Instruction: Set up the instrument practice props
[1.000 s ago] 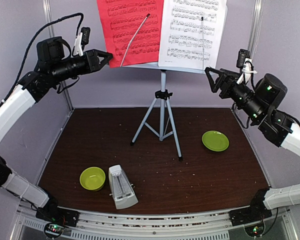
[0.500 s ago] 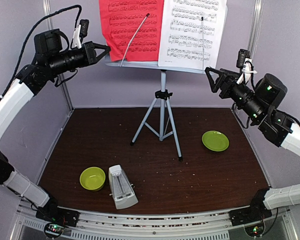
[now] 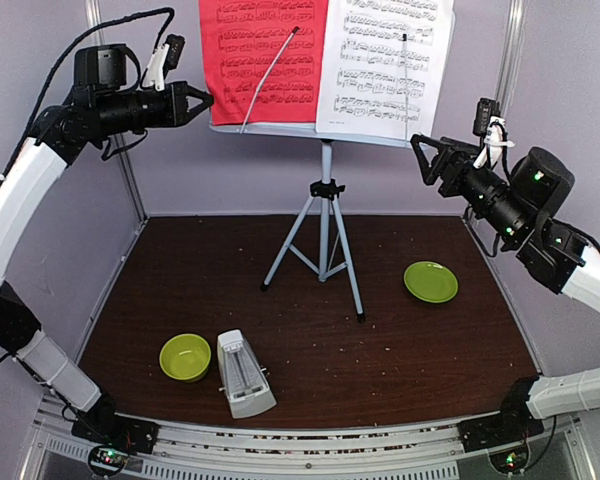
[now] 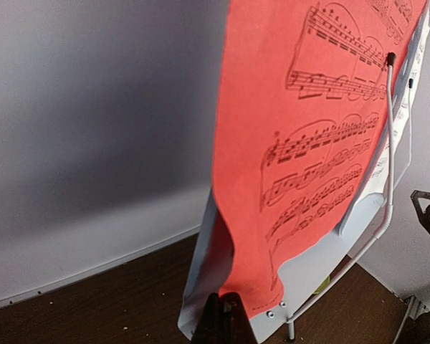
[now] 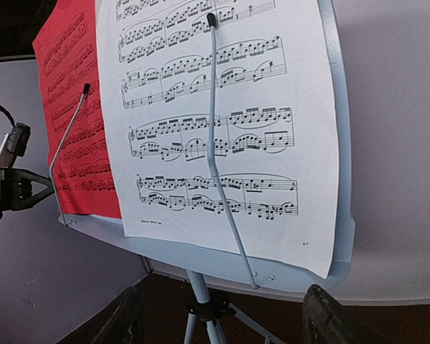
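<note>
The pale music stand (image 3: pixel 323 235) stands on its tripod at the back middle of the table. The red sheet (image 3: pixel 265 60) and the white sheet (image 3: pixel 385 65) rest side by side on its desk, each behind a wire arm. My left gripper (image 3: pixel 206 99) is shut, pinching the red sheet's lower left corner (image 4: pixel 272 236); its fingertips (image 4: pixel 226 319) meet at the stand's left edge (image 4: pixel 201 287). My right gripper (image 3: pixel 420 150) is open and empty, just right of the stand; the white sheet (image 5: pixel 215 122) fills its view between the jaws (image 5: pixel 226 322). The white metronome (image 3: pixel 244 374) sits near the front edge.
A lime-green bowl (image 3: pixel 185 356) sits left of the metronome. A lime-green plate (image 3: pixel 430 281) lies at the right of the table. Grey walls close in on both sides and behind the stand. The tripod legs (image 3: pixel 352 285) spread over the table's back middle.
My left gripper has risen and drawn slightly left, and the red sheet's lower left corner has shifted up with it. The right arm has not moved.
</note>
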Controlling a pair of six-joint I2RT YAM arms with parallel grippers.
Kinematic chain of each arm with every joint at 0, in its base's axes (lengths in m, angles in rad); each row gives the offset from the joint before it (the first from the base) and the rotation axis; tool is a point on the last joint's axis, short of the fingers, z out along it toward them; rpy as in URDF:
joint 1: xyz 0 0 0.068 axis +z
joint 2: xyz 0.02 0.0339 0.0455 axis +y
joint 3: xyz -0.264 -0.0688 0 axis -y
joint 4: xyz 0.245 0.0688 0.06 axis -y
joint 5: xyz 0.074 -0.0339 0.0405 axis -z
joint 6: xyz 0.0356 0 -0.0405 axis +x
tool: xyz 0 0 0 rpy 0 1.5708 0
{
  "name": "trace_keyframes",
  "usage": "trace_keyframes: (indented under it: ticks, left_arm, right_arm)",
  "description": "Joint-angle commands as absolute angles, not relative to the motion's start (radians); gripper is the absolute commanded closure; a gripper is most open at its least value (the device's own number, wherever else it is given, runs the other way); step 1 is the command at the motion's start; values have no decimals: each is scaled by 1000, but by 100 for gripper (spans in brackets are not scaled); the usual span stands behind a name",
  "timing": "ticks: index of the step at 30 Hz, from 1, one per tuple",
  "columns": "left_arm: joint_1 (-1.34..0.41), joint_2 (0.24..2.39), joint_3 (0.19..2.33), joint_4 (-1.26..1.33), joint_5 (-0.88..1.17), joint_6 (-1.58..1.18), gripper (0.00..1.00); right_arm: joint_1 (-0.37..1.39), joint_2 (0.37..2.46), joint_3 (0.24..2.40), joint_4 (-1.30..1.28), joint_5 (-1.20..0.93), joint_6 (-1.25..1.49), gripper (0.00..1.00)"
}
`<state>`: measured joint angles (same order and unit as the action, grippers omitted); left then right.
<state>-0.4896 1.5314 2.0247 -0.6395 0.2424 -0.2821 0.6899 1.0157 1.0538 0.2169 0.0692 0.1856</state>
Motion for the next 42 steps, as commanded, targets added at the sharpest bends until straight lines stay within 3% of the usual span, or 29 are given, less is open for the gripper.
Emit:
trace_keyframes:
  ticks: [1,13,36,37,40,42]
  left_arm:
    - [-482,1545,2094,-703,202,-200,100]
    - [-482,1595,2217,-793,136,-111,100]
    - [-481,1607,2228,-862,91,-31,100]
    - [-482,1598,2212,-852,106,-27,95]
    - [-483,1525,2111,-754,153,-18,55]
    - [-481,1488,2039,-690,179,-25,38]
  right_arm:
    - [691,1014,1055,222,80,174,25]
    - [691,1015,1054,225,80,170,25]
    - [692,1036,1078,211,68,163,25]
    - [691,1037,1081,210,65,163,25]
    - [692,1041,1089,210,58,161,25]
    - [692,1042,1093,218,48,156,25]
